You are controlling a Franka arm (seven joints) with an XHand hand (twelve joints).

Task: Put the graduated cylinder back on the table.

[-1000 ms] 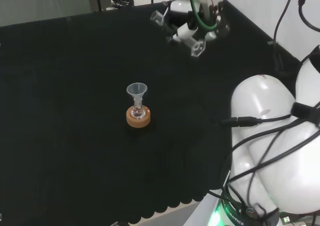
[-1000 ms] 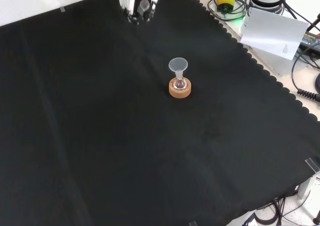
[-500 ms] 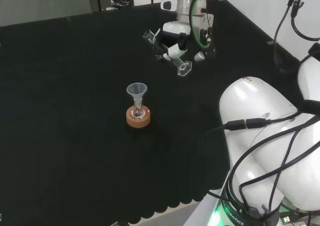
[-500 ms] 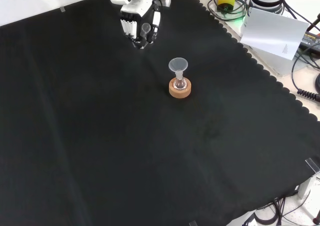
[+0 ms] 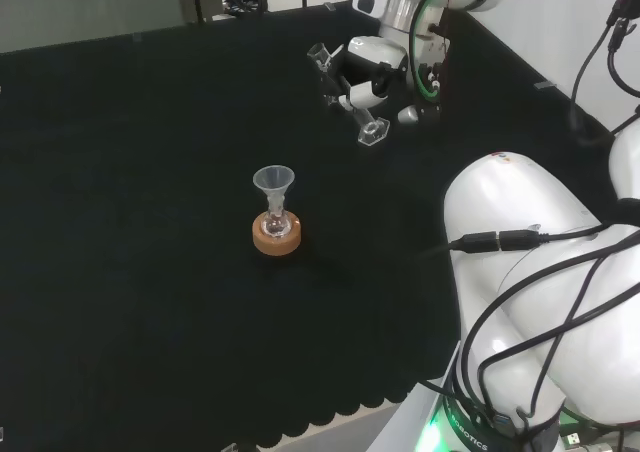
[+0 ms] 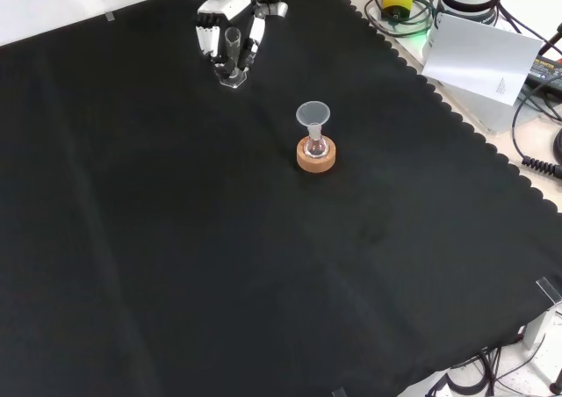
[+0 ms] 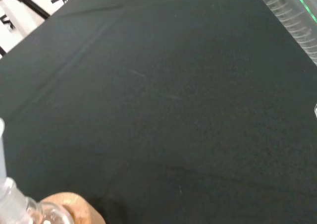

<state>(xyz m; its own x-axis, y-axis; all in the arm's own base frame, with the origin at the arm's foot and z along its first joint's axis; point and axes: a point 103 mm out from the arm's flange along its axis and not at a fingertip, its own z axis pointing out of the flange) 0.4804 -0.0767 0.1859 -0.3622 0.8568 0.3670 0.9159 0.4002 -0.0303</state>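
The hand [image 5: 385, 60] is shut on a clear graduated cylinder [image 5: 349, 96], far back on the black cloth in the head view. The cylinder is tilted, with its open end [image 5: 320, 52] up and to the left and its foot [image 5: 373, 132] well above the cloth. In the front view the hand [image 6: 226, 21] comes in from the top with the cylinder [image 6: 232, 53] almost upright between its fingers. The wrist view has the cylinder's ribbed wall [image 7: 292, 17] at one corner.
A small round flask with a clear funnel [image 5: 273, 181] stands in a cork ring [image 5: 275, 237] mid-cloth, nearer than the hand; in the front view this flask [image 6: 314, 142] is right of and below the hand. The arm's white links [image 5: 540, 272] fill the head view's right. Paper [image 6: 483, 59] and cables lie beyond the cloth's scalloped edge.
The hand has come down from the cloth's far edge toward the cloth, and the cylinder has turned a little. The flask and funnel have not moved.
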